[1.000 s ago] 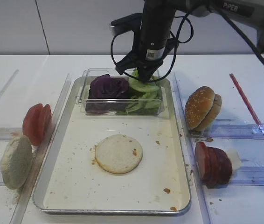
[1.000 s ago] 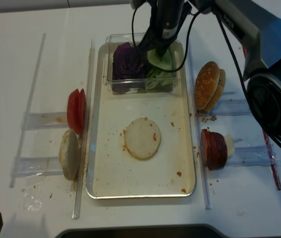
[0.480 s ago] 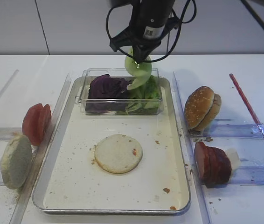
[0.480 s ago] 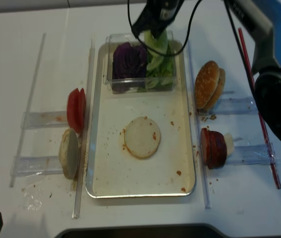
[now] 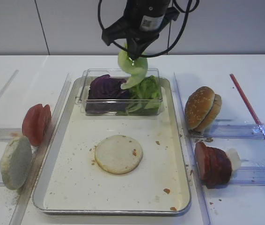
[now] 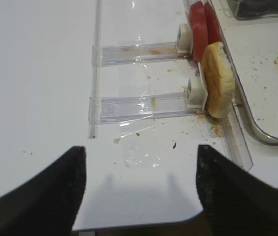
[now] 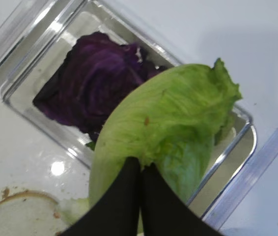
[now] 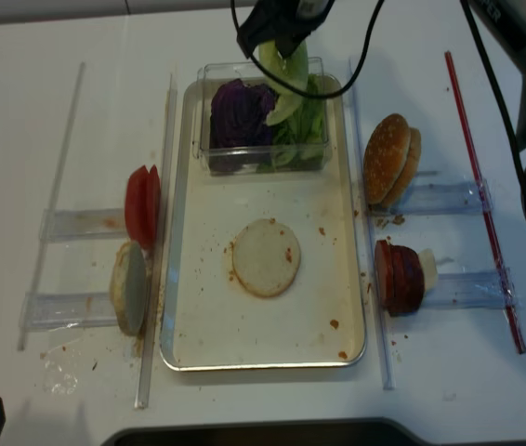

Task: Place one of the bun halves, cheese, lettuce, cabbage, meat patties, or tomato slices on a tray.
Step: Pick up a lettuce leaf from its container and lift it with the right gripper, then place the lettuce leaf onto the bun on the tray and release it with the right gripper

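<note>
My right gripper point(image 5: 135, 56) point(image 7: 140, 164) is shut on the pale green lettuce point(image 5: 132, 70) point(image 7: 173, 113) point(image 8: 284, 79). The leaf hangs in the air above the clear box, over the far end of the silver tray point(image 5: 123, 199) point(image 8: 263, 346). Purple cabbage point(image 5: 106, 87) point(image 7: 97, 81) lies in that box beside more green leaves. A flat bun disc point(image 5: 118, 153) point(image 8: 266, 257) lies in the middle of the tray. My left gripper point(image 6: 140, 150) stands open over bare table at the near left, holding nothing.
Left of the tray, tomato slices point(image 5: 36, 123) point(image 6: 200, 27) and a pale bun half point(image 5: 15, 161) point(image 6: 217, 78) stand in clear racks. On the right are a sesame bun point(image 5: 200, 108), meat patties point(image 5: 213, 164), a pale cheese piece point(image 5: 234, 158) and a red rod point(image 5: 254, 112).
The right gripper has risen out of the clear box and shifted slightly left, carrying the lettuce leaf up with it. The left gripper has stayed open and still.
</note>
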